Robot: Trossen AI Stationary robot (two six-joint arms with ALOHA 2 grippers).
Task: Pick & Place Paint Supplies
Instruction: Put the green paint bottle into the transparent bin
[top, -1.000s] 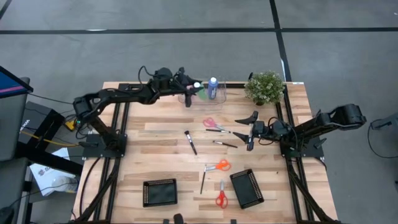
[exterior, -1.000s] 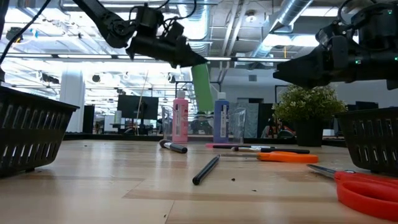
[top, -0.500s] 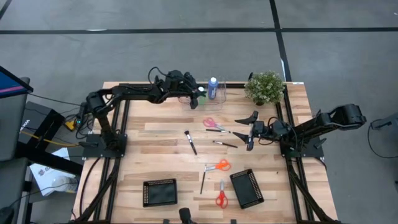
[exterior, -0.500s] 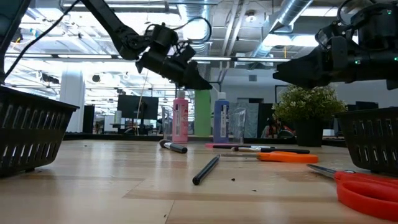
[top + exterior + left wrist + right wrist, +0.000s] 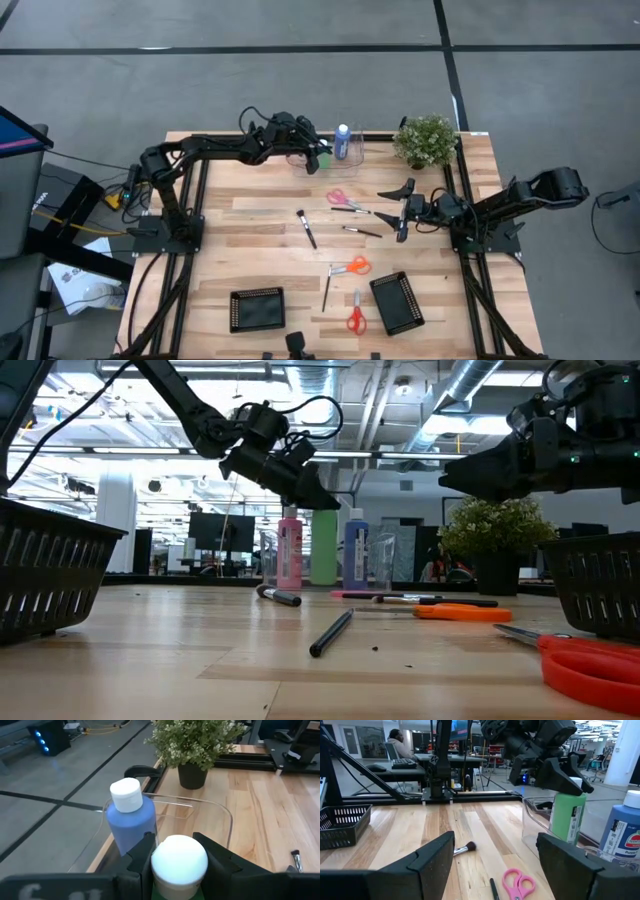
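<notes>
The left gripper [image 5: 179, 851] is clamped on the white cap of the green bottle [image 5: 324, 547], which the low view shows standing between the pink bottle [image 5: 290, 549] and the blue bottle [image 5: 356, 548]. The left wrist view shows the clear container [image 5: 220, 817] around them. The right gripper [image 5: 404, 211] hovers mid-table, fingers spread and empty.

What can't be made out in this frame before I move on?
- Green bottle: left wrist view shows only its cap; the left gripper hides the body.
- Pink bottle: in the high view the left arm covers it.
- Bottle base contact: the clear tray blurs it in the low view.
</notes>
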